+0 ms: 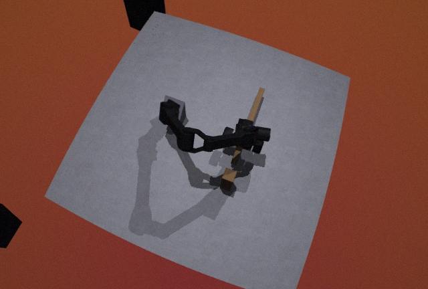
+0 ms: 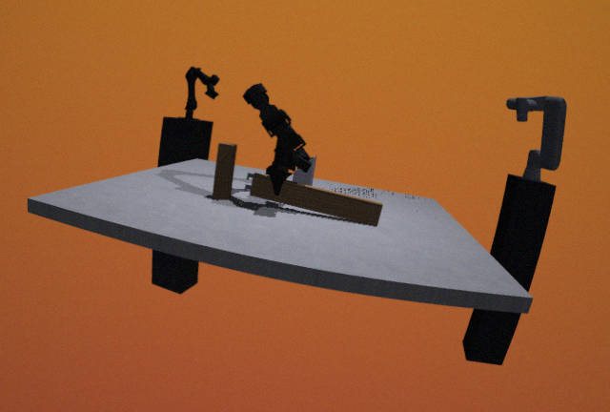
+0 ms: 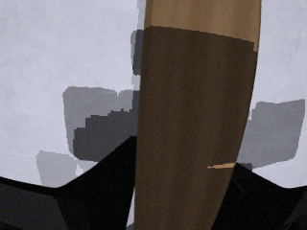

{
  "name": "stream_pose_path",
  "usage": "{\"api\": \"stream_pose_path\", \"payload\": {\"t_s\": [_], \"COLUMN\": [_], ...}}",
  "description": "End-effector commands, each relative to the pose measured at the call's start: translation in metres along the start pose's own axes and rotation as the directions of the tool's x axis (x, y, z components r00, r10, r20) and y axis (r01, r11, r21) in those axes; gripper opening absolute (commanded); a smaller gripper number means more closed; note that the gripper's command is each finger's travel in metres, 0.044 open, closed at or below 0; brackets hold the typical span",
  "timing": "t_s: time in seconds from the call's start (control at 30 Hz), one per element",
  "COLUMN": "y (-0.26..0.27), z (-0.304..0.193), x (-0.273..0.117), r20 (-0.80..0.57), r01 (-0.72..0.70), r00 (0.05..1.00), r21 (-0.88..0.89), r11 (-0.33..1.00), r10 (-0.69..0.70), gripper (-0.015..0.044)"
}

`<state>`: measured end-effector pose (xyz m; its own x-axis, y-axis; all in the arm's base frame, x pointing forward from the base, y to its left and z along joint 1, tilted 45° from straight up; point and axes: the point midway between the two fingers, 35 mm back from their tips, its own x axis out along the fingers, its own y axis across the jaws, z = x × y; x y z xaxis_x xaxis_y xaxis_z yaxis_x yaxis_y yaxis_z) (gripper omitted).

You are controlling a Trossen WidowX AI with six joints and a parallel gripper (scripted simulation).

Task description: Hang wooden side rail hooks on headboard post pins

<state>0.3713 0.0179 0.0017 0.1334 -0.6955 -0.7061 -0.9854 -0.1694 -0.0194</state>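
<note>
The wooden side rail (image 1: 255, 106) (image 2: 335, 202) (image 3: 197, 96) slopes, its hook end raised above the table and its far end low at the table top. My gripper (image 1: 243, 138) (image 2: 278, 191) (image 3: 165, 146) is shut on the rail near the hook end, one finger on each side. Two small steel hooks (image 2: 249, 187) stick out from the raised end toward the post. The headboard post (image 1: 229, 175) (image 2: 225, 171) stands upright beyond that end, with a small gap between them in the exterior view. The slot and pins are not visible.
The grey table (image 1: 214, 64) (image 2: 344, 264) carries my arm's base, with a pale block (image 1: 182, 106) (image 2: 311, 171) beside it. Two other arms (image 2: 191, 90) (image 2: 553, 136) stand on black pedestals (image 2: 184, 138) (image 2: 524, 230) off the table's edges.
</note>
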Motion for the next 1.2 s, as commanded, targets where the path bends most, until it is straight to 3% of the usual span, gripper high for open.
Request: {"api": "stream_pose_path", "payload": {"t_s": [0.0, 1.17], "y": [-0.0042, -0.0079], "z": [0.0000, -0.0039], "x": [-0.0029, -0.0034], "r20": [0.005, 0.005], "r01": [0.012, 0.012], "r00": [1.000, 1.000], "r21": [0.007, 0.008], "r11": [1.000, 1.000], "r10": [-0.012, -0.012], "gripper": [0.0000, 0.0000]}}
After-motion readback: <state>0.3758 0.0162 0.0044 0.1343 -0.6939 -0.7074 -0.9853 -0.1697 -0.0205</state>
